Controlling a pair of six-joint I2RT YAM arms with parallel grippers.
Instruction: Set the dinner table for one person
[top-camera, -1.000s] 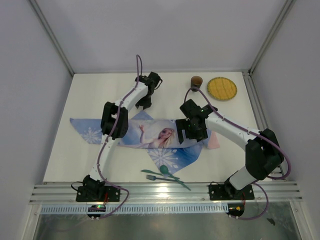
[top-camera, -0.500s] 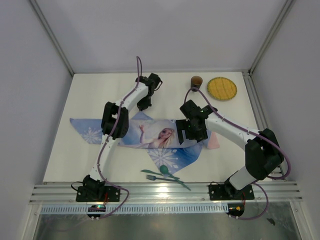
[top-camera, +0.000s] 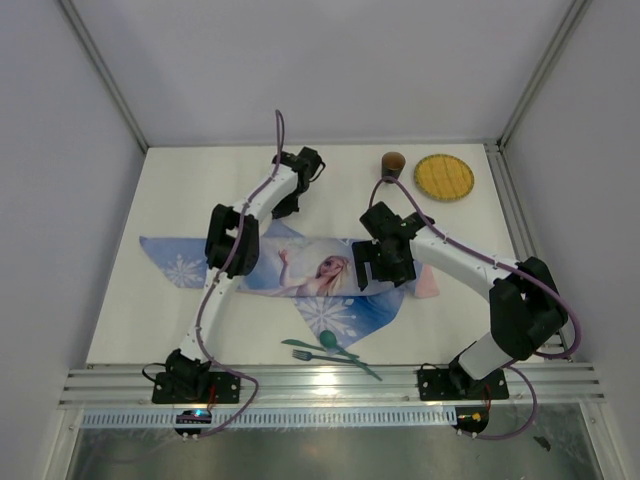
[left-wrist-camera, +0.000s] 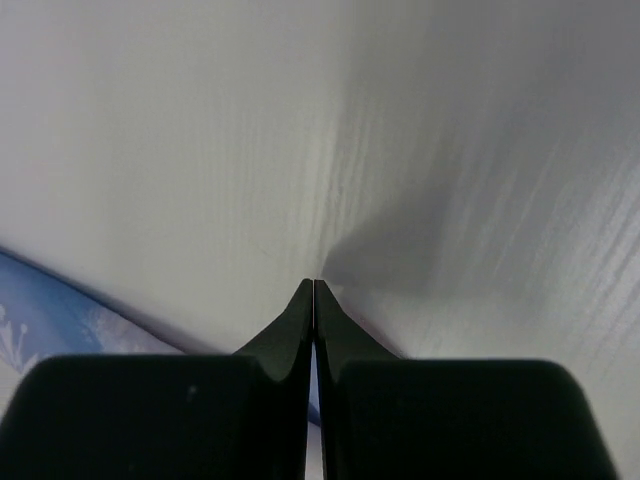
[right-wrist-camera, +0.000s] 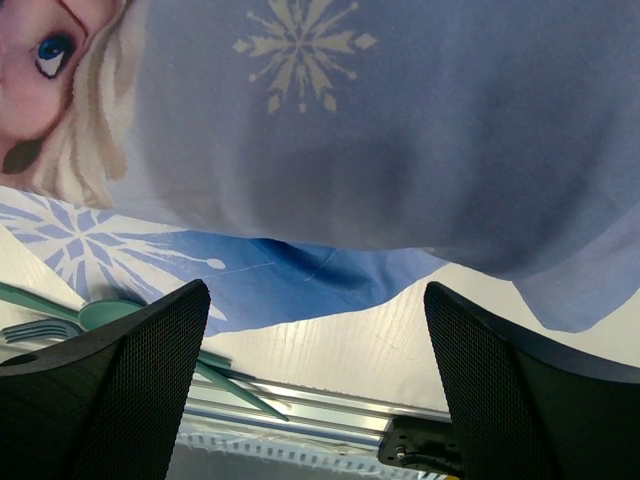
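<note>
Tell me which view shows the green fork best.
Top external: almost the whole fork shows, with the spoon's handle across its handle. Right wrist catches only its tines at the lower left. Left wrist shows none of it.

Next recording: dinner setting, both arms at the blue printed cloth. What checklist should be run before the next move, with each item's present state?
1. The left gripper is shut: ok, fingers pressed together at the cloth's far edge.
2. The cloth is really pinched by it: cannot tell, only a thin bluish sliver shows between the fingers.
3. The right gripper is open and free: ok, spread wide above the cloth, holding nothing.
4. The cloth lies flat: not ok, folded and skewed.
5. The fork and spoon are clear of the cloth: not ok, the spoon's bowl sits against its near corner.
6. The plate and cup are out of the way: ok, at the table's far right corner.
</note>
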